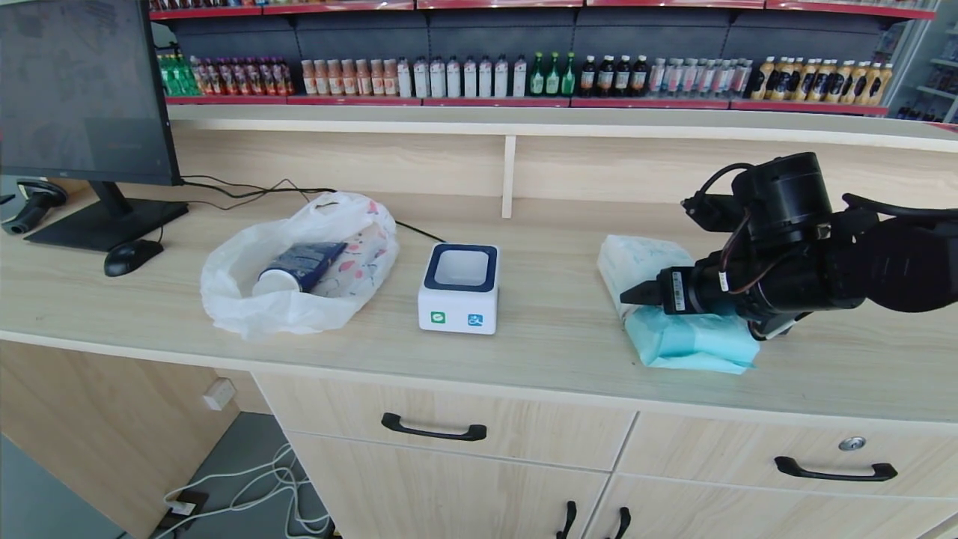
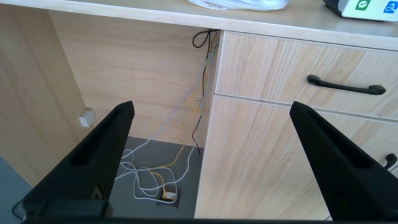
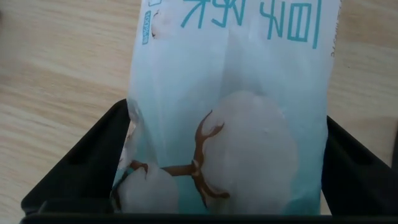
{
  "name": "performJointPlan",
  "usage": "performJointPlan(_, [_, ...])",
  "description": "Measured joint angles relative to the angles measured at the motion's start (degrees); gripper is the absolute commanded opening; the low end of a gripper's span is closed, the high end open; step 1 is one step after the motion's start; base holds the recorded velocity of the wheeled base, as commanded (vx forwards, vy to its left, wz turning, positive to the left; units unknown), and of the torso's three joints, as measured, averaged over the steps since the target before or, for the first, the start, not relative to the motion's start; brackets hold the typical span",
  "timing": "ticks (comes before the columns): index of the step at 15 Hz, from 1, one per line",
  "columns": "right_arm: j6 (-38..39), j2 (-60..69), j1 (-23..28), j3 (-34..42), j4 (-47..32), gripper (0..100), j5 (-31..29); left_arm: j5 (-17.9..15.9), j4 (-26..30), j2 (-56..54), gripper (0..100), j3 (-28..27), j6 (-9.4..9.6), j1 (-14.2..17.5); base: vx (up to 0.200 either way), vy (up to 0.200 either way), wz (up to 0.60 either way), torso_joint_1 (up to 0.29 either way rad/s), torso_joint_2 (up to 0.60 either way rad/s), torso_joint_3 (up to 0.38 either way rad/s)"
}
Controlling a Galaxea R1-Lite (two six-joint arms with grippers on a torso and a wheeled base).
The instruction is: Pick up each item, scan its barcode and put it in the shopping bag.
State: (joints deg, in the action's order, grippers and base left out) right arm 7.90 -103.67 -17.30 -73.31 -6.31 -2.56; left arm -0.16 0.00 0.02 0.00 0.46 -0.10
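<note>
- Since this pick appears to need only one arm, the left gripper (image 2: 211, 109) hangs low before the pale wooden drawer front (image 2: 280, 59), jaws spread wide, holding nothing;
- right gripper (image 3: 227, 115) is angled down over the light wood counter (image 1: 554, 352), jaws spread astride the teal-and-white soft plastic pack (image 1: 692, 340), which lies flat; judged ready to close;
- white box scanner with a blue-rimmed window (image 1: 459, 288) stands midway, facing up;
- white plastic shopping bag (image 1: 247, 299) lies open, part-filled.

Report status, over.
Left tool open, low by drawers. Right tool open astride pack, pack on counter. Nothing between pack and scanner.
</note>
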Motion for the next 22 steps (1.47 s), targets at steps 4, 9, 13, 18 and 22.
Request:
performJointPlan(4, [0.3, 0.2, 0.1, -0.1, 0.7, 0, 0.1, 0.0, 0.0, 0.0, 100, 0.0, 0.05, 0.0, 0.000, 0.000, 0.00, 0.000, 0.00, 0.000])
performJointPlan(9, [0.7, 1.9, 0.0, 0.4, 1.0, 0, 0.2, 0.0, 0.0, 0.0, 100, 0.0, 0.02, 0.0, 0.000, 0.000, 0.00, 0.000, 0.00, 0.000])
performJointPlan(13, [1.2, 5.8, 0.0, 0.4, 1.2, 0, 0.0, 0.0, 0.0, 0.0, 100, 0.0, 0.07, 0.0, 0.000, 0.000, 0.00, 0.000, 0.00, 0.000])
performJointPlan(18, [1.3, 14.4, -2.6, 4.7, 1.9, 0, 0.0, 0.0, 0.0, 0.0, 100, 0.0, 0.07, 0.0, 0.000, 0.000, 0.00, 0.000, 0.00, 0.000])
performJointPlan(22, [1.0, 22.7, -7.6, 14.0, 7.7, 0, -4.5, 0.0, 0.0, 0.0, 100, 0.0, 0.07, 0.0, 0.000, 0.000, 0.00, 0.000, 0.00, 0.000])
